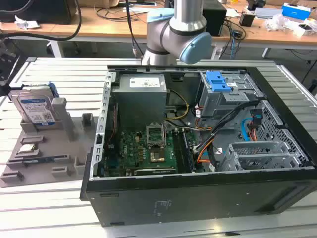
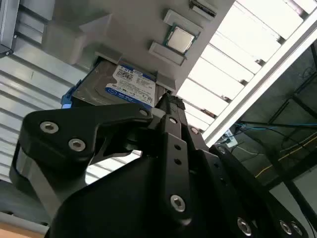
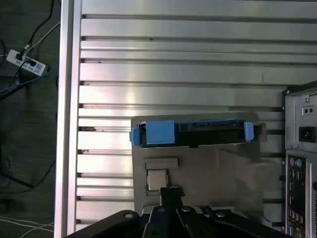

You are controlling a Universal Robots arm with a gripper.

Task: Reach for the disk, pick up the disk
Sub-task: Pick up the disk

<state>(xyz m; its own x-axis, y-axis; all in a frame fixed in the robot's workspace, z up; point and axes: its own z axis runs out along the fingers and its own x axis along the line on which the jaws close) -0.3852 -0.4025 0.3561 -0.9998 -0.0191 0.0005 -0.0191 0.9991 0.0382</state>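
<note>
One flat rectangular silver disk point(image 1: 35, 108) with a blue-and-white label and blue plastic rails stands on edge in a matte grey plastic holder point(image 1: 64, 158). The holder lies on the ribbed aluminium surface point(image 1: 44, 213), at the exterior view's left of one open black computer case point(image 1: 198, 198). In both wrist views the black metal gripper point(image 2: 167, 101) point(image 3: 171, 191) hangs apart from the disk point(image 2: 126, 87) point(image 3: 193, 134). Its jaws look narrow and hold nothing. One square silver chip point(image 2: 179, 39) lies nearby in the holder.
</note>
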